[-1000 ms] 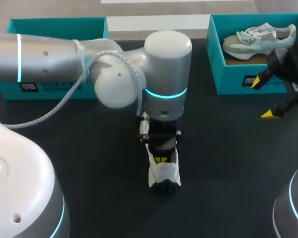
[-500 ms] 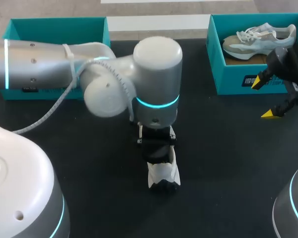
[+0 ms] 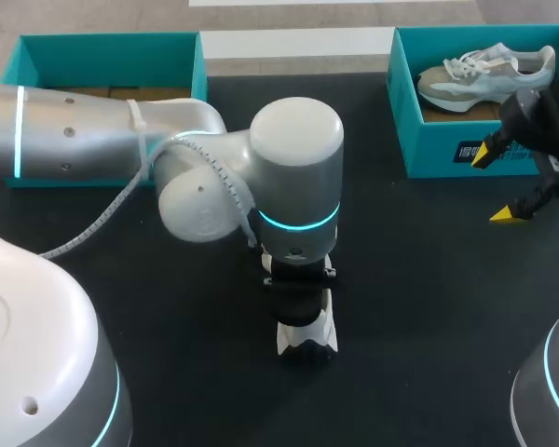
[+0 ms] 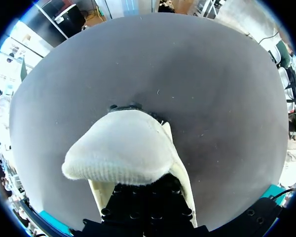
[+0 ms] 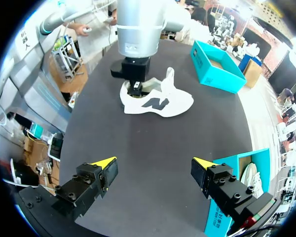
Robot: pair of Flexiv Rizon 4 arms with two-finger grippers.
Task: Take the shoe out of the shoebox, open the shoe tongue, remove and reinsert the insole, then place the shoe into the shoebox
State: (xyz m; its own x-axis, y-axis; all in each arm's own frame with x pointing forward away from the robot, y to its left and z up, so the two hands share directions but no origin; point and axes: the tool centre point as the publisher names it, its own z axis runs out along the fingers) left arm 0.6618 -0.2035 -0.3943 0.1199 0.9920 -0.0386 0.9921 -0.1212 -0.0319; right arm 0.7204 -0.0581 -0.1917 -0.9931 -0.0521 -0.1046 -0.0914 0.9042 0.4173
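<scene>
A white shoe [image 3: 309, 337] with a dark side logo lies on the black table near the middle; in the right wrist view the shoe [image 5: 158, 102] shows its tongue [image 5: 168, 76] standing up. My left gripper [image 3: 298, 312] points straight down into the shoe's opening, fingers together, tips hidden inside. In the left wrist view the padded white heel collar rises just ahead of the black fingers [image 4: 148, 200]; what they touch is hidden. My right gripper [image 3: 496, 184] hangs open and empty in front of the right shoebox [image 3: 447, 149], well short of the shoe, and its own view shows that gripper [image 5: 153, 163] with nothing between the fingers.
The right teal shoebox holds a second grey-and-white shoe [image 3: 489, 74]. Another teal box [image 3: 107, 47] stands at the back left; it is the box [image 5: 217, 64] seen beyond the shoe in the right wrist view. My left arm's elbow [image 3: 200, 186] hangs over the table's middle left.
The left wrist has shifted slightly toward the near edge and lower; its yellow tips, seen in the shoe opening a second ago, are now hidden inside. The right arm has not moved.
</scene>
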